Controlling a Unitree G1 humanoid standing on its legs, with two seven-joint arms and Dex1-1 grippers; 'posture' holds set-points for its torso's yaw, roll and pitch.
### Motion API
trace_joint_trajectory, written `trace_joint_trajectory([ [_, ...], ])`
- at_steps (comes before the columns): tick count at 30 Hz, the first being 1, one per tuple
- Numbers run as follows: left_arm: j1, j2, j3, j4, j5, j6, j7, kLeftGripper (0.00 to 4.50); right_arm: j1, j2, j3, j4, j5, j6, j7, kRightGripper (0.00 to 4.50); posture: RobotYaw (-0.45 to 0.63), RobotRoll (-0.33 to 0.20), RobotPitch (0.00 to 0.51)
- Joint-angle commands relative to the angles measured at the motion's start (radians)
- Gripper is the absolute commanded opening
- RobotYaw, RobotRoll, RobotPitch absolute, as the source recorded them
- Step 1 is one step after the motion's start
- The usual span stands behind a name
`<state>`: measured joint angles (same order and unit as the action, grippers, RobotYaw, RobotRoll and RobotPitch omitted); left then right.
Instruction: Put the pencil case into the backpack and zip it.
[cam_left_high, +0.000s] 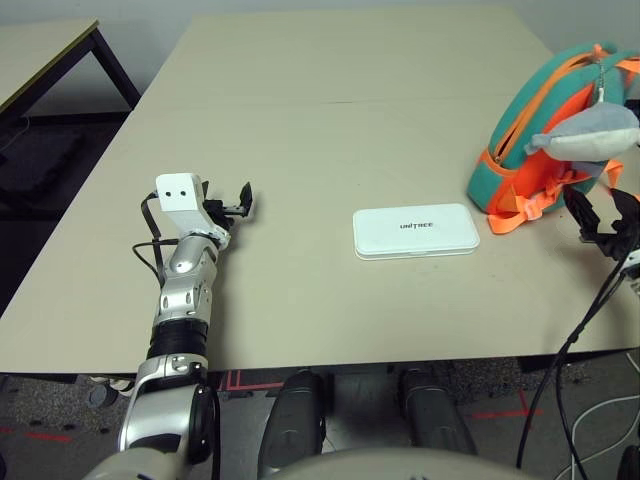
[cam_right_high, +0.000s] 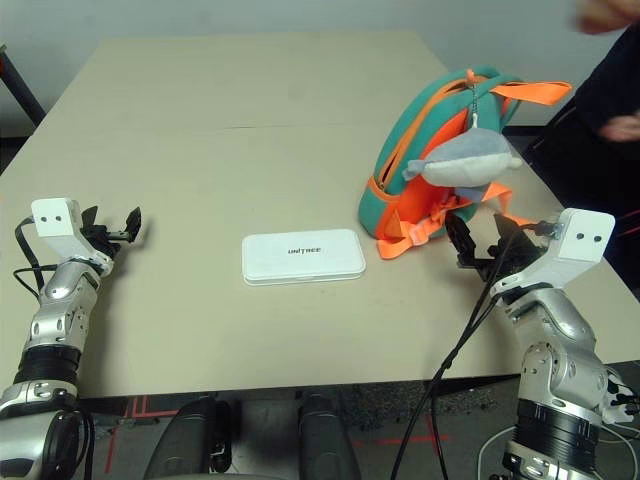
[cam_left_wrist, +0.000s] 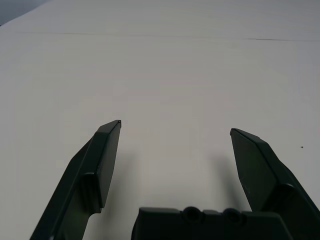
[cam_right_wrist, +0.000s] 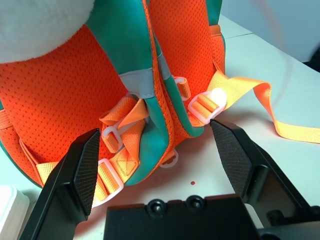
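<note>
The backpack (cam_right_high: 400, 170) zipper looks closed; its far strap hides behind the plush shark (cam_right_high: 462, 160), and a person's hand (cam_right_high: 610, 12) is cropped.

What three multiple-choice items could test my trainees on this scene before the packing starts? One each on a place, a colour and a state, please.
1. Where does the pencil case lie?
A. Inside the backpack
B. Flat on the table, between the two hands
C. In the left hand

2. What colour are the straps of the backpack?
A. Orange
B. Black
C. Yellow

3. How is the right hand?
A. Shut on a strap
B. Shut on the pencil case
C. Open, holding nothing

Answers:
1 B: the white case rests on the table, apart from the bag and from the left hand.
2 A: orange straps trail from the teal bag.
3 C: its fingers stand wide apart before the straps, touching nothing.
</note>
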<state>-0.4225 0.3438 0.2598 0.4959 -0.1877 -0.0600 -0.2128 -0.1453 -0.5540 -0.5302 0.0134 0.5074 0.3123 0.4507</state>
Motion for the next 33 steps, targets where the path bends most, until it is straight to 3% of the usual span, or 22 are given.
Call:
trace_joint_trajectory([
  [1,-0.005,0.003,-0.007,0.002,0.007,0.011,-0.005,4.48,0.01,-0.001,-0.003,0.008,-0.002,-0.006,0.001,4.5,-0.03,0.0,0.154],
  [8,-0.004,-0.009,-0.034,-0.011,0.012,0.02,-0.032,4.48,0.051,-0.016,-0.021,-0.105,0.043,0.061,-0.009,4.5,-0.06,0.0,0.178],
  [12,-0.015,0.029,-0.038,-0.087,-0.009,0.049,-0.089,4.48,0.102,-0.097,-0.105,-0.253,0.346,0.399,0.014,4.5,-0.03,0.0,0.167],
  [15,-0.03,0.068,-0.019,-0.198,-0.147,0.258,-0.206,4.48,0.171,-0.201,-0.159,-0.323,0.619,0.661,0.049,4.5,0.0,0.0,0.145],
  [19,-0.051,0.145,-0.017,-0.331,-0.423,0.758,-0.362,4.48,0.136,-0.279,-0.118,-0.287,0.742,0.8,0.04,4.5,0.02,0.0,0.131],
  [22,-0.089,0.173,-0.006,-0.383,-0.579,1.029,-0.407,4.5,0.042,-0.276,-0.018,-0.226,0.712,0.843,-0.004,3.98,0.02,0.0,0.126],
  [24,-0.129,0.164,0.0,-0.355,-0.636,1.147,-0.412,4.5,-0.015,-0.259,0.054,-0.192,0.662,0.838,-0.011,3.37,0.03,0.0,0.121],
  [33,-0.244,0.099,-0.078,-0.185,-0.651,1.378,-0.444,4.5,-0.163,-0.158,0.242,-0.12,0.464,0.792,-0.068,0.51,0.05,0.0,0.108],
])
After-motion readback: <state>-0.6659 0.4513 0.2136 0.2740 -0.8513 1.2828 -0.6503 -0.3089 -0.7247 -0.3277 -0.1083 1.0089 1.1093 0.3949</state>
